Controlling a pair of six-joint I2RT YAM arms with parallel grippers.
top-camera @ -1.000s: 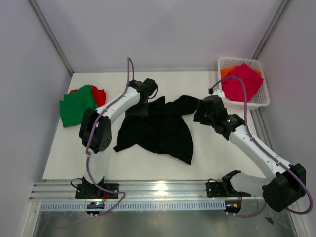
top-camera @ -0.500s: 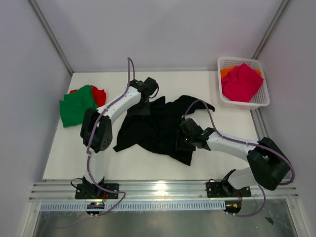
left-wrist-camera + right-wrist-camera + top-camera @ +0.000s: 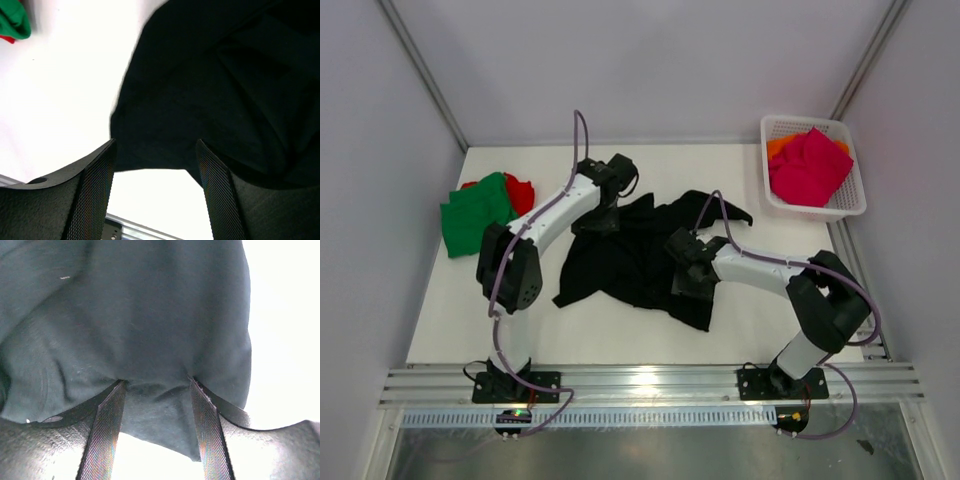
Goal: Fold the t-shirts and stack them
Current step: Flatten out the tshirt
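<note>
Black t-shirt (image 3: 620, 270), spread rumpled, centre

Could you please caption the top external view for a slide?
Left hand and right hand over the crumpled black t-shirt; green shirt set aside, pink shirt in the white basket.

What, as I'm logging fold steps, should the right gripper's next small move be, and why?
Probably close the right gripper: its jaws stand open, tips down on the crumpled black cloth t-shirt, with a fold bunched between them.
</note>
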